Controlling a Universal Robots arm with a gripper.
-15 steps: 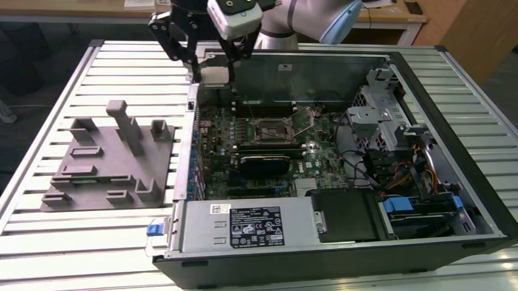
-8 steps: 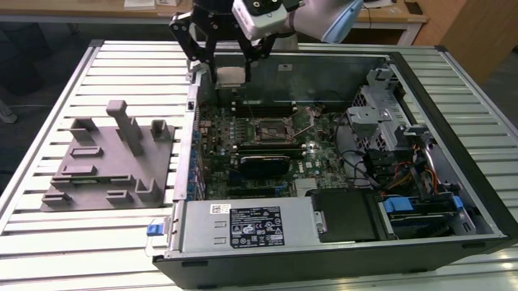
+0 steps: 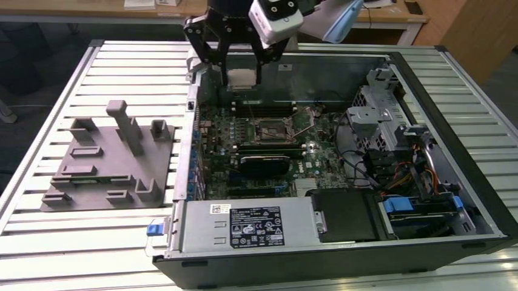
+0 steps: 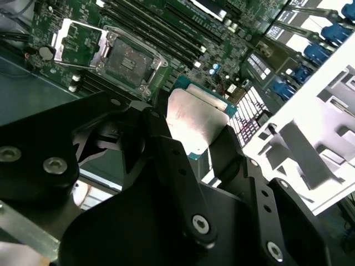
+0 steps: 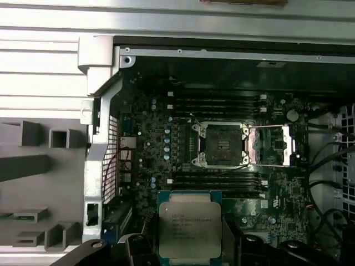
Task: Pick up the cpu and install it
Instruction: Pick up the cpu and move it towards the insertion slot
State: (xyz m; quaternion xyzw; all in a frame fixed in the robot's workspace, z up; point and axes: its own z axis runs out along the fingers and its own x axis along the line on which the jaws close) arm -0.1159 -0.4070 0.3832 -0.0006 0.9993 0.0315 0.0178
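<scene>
My gripper (image 3: 240, 77) hangs above the far left corner of the open computer case, shut on the cpu (image 3: 240, 79), a flat square chip with a silvery-white top. In both wrist views the cpu (image 5: 189, 229) (image 4: 195, 123) sits between the black fingers (image 4: 166, 149), held by two opposite edges. The motherboard socket (image 5: 221, 145) lies open, its metal load plate (image 5: 270, 146) flipped aside. In the exterior view the socket (image 3: 273, 128) is nearer to the camera than the gripper and a little toward that view's right.
A grey plastic fixture (image 3: 105, 160) with upright blocks lies on the slatted table at the exterior view's left. Inside the case (image 3: 453, 79) are memory slots (image 5: 213, 103), a drive cage (image 3: 387, 115), cables and a power supply (image 3: 242, 225).
</scene>
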